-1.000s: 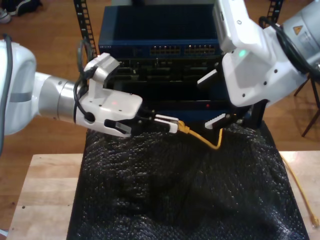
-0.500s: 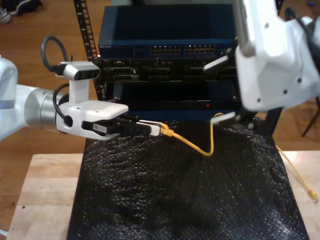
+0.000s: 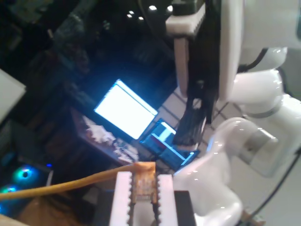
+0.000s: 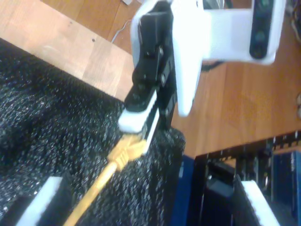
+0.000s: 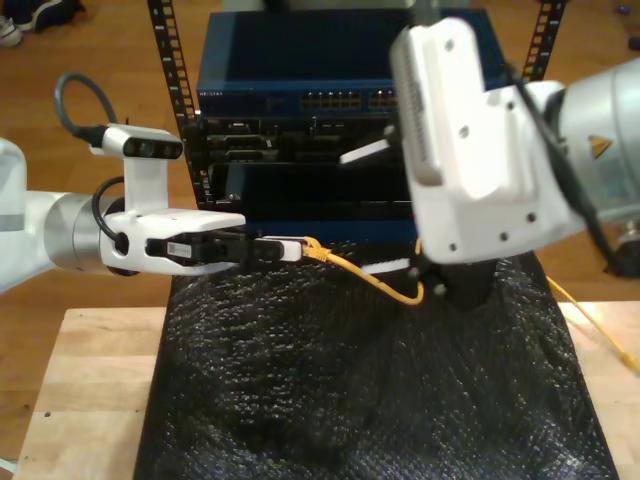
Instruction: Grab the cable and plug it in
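My first tool (image 5: 290,250) is clamped on the plug (image 3: 143,178) at one end of the yellow cable (image 5: 365,278). The plug sits between its two ribbed fingers with the cable boot poking out ahead of them, a hold that doesn't leave the nose of the plug free to enter a socket. From the plug the cable runs in a shallow sag toward my second tool (image 5: 375,210). Its fingers stand wide apart, with the cable passing between them untouched. I judge that this tool has no hold on anything and is only close enough to steady or guide the slack.

Below both tools lies a black foam mat (image 5: 350,380) over the wooden desk (image 5: 90,380). The far length of the cable trails off the mat beyond my second tool.

Behind and above my first tool's fingertips stands the blue network switch (image 5: 330,70) with its row of ports (image 5: 330,100). The plug is held level and points across the front of the rack, not into it. I think it needs turning toward the ports and lifting before it can go in.
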Controlling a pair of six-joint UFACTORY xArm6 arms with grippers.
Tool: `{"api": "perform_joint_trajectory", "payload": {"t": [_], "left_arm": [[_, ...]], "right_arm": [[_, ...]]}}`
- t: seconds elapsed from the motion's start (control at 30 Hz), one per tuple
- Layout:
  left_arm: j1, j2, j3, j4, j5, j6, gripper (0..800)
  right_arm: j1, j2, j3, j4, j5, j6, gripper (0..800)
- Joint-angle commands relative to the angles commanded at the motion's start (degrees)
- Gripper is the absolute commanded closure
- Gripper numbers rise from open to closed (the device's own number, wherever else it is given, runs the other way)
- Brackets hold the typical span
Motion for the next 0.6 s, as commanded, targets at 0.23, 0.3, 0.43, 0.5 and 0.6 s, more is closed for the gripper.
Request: {"api": "perform_joint_trajectory", "payload": {"t": [0.23, 0.3, 0.43, 0.5, 0.6], "left_arm": [[0.1, 1.1, 0.0, -2.1, 3.2, -0.1, 793], [0.1, 1.5, 0.0, -2.4, 3.8, -0.1, 793], [0.1, 2.0, 0.0, -3.0, 5.5, -0.1, 793], [0.1, 2.2, 0.1, -3.4, 6.0, 0.0, 793], [0.1, 2.2, 0.2, -4.2, 6.2, 0.0, 793]], "right_arm": [[4.7, 0.0, 3.2, -0.1, -7.3, -0.4, 2], [5.4, 0.0, 3.2, 0.0, -8.2, -0.3, 2], [5.8, -0.1, 3.2, 0.1, -10.1, -0.1, 3], [6.3, -0.1, 3.3, 0.2, -10.8, -0.1, 9], [6.8, -0.1, 3.3, 0.3, -11.2, -0.1, 48]]}}
